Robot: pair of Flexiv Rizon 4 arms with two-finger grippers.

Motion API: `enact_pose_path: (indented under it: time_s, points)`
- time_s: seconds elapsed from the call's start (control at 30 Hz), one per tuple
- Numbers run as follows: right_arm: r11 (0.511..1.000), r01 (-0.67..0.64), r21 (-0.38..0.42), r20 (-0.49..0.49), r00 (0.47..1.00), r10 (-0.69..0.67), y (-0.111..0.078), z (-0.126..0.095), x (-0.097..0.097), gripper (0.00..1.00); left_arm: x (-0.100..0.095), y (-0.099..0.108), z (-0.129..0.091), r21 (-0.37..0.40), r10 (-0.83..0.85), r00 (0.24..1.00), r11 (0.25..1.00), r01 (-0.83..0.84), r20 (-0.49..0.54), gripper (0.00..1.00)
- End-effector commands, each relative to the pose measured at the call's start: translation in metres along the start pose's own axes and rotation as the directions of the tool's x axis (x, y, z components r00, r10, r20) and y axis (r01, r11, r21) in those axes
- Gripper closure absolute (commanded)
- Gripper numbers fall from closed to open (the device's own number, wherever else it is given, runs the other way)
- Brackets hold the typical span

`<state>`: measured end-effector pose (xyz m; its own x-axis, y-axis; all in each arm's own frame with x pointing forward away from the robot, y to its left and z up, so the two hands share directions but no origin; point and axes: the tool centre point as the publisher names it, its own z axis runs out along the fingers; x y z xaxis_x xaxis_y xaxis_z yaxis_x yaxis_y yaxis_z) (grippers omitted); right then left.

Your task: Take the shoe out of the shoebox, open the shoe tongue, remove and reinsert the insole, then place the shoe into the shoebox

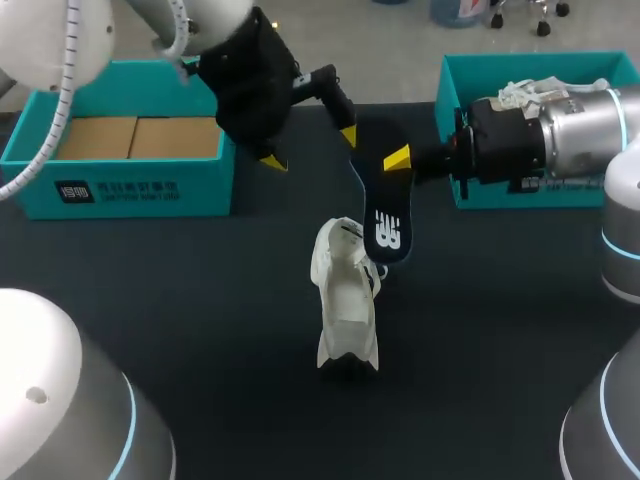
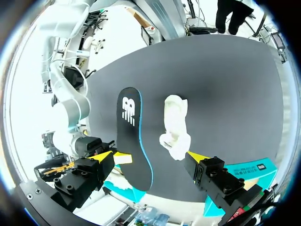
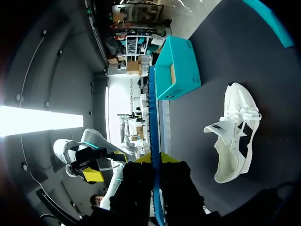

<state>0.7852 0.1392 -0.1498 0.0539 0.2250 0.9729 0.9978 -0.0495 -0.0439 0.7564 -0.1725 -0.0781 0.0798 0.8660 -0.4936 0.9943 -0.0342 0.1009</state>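
Notably, the insole (image 1: 387, 225) was out of the shoe (image 1: 346, 295) and pinched near one end between the fingers of the right gripper (image 1: 397, 160). Its free, logo end was held well above the table, clear of the shoe. The shoe lay unheld on the table (image 1: 200, 330), between the left box (image 1: 120, 190) and the right box (image 1: 500, 68), outside both. The left gripper (image 1: 310, 148) hovered near the insole's held end with its fingers spread wide, gripping nothing.

Likely faults from this state:

1. Shoe displacement. Nothing restrained the shoe. A push from the insole tip would probably slide or tip it rather than seat the insole.
2. Insole buckling. The insole was thin and held at one end only. If the free end caught on the collar or tongue, it would probably fold instead of sliding toward the toe.
3. Blocked opening. The tongue's position could not be read clearly. If it had sagged over the opening, the insole would ride on top of it.
4. Grip rotation. A narrow pinch on a long, flat part allowed it to pivot under side load, spoiling alignment.
5. Gripper contact. Both grippers stood close together at the held end, so a careless approach risked a collision or knocking the insole loose.
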Motion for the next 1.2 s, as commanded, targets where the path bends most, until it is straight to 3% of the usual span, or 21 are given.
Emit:
enact_pose_path:
  time_s: [0.03,0.27,0.3,0.5,0.9,1.13,1.2]
  points:
    - [1.000,-0.005,0.000,0.002,1.000,0.005,-0.002,0.000,-0.001,1.00,0.010,-0.003,0.001,-0.008,0.004,0.965,1.000,-0.002,0.264,0.00]
    - [1.000,-0.006,0.007,0.001,1.000,0.006,-0.001,0.003,0.000,1.00,0.010,-0.003,0.001,-0.008,0.004,0.965,1.000,-0.002,0.264,0.00]
    - [1.000,-0.011,0.007,0.005,1.000,0.011,-0.001,0.003,0.001,1.00,0.011,-0.002,0.005,-0.041,0.006,0.962,0.999,0.005,0.272,0.00]
    - [0.997,-0.067,-0.023,-0.042,0.997,0.066,0.000,-0.001,0.007,1.00,0.016,0.001,0.016,-0.112,-0.030,0.908,0.990,0.084,0.417,0.00]
    - [0.996,-0.063,-0.062,-0.087,0.995,0.057,-0.002,-0.012,0.031,1.00,0.015,0.007,0.016,-0.075,-0.082,0.778,0.984,0.164,0.623,0.00]
    - [0.997,-0.048,-0.061,-0.101,0.994,0.041,-0.004,-0.011,0.041,1.00,0.012,0.011,0.015,-0.094,-0.036,0.683,0.984,0.152,0.729,0.00]
    - [0.997,-0.046,-0.061,-0.103,0.994,0.040,-0.004,-0.010,0.041,1.00,0.009,0.012,0.015,-0.091,-0.034,0.652,0.984,0.156,0.758,0.08]
